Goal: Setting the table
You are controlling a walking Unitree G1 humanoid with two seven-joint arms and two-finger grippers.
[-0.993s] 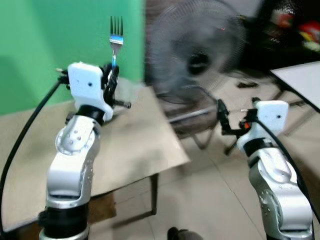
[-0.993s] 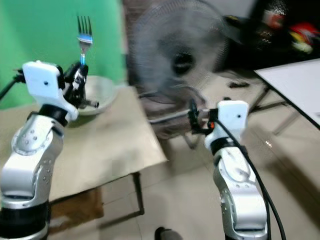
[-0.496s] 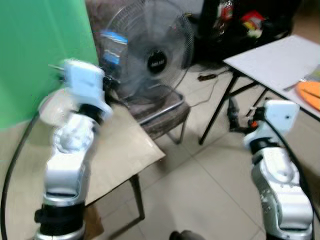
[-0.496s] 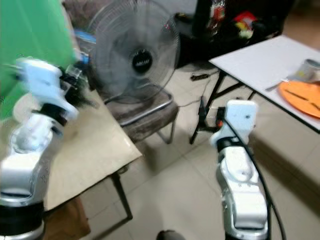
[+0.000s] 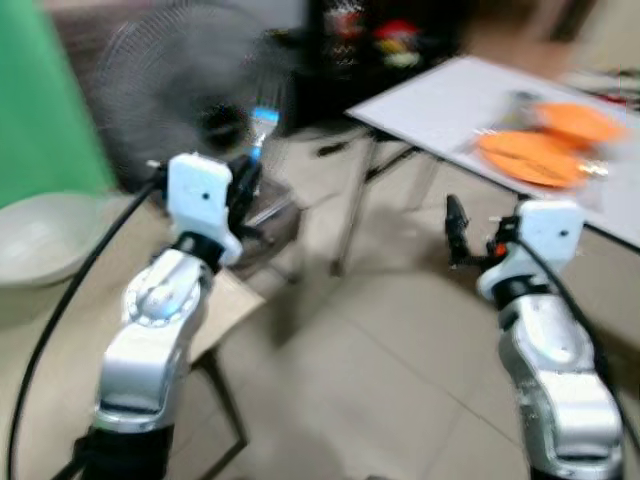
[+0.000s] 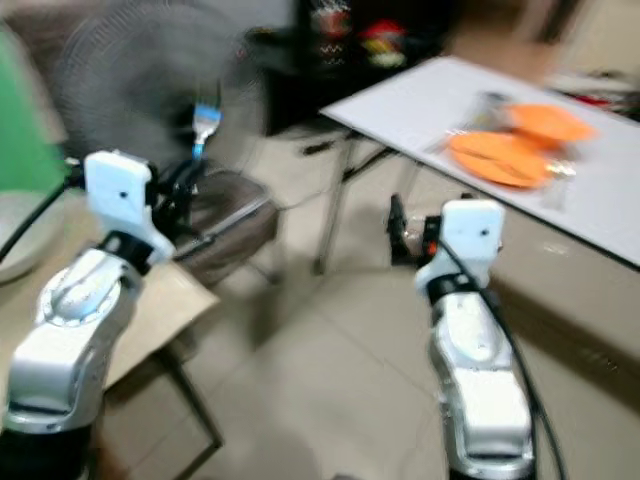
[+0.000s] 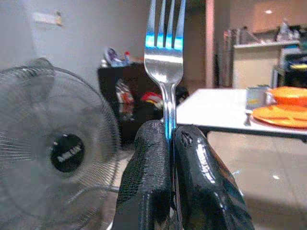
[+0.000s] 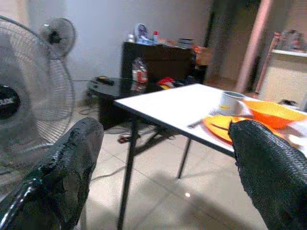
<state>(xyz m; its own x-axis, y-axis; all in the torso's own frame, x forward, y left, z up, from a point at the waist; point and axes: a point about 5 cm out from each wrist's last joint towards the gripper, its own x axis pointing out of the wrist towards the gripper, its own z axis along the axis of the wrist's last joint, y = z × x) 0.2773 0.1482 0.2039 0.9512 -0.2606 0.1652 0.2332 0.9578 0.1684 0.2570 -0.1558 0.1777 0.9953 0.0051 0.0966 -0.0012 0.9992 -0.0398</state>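
Left gripper (image 7: 170,139) clamps fork (image 7: 165,43) (wrist view: tines up).

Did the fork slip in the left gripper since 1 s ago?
No. The fork stands upright, tines up, pinched in the left gripper as before. The whole view swung toward the white table: camera motion.

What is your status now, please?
Left gripper shut on fork, tines up. Right gripper open, empty. White table with orange plate ahead; fan nearby.
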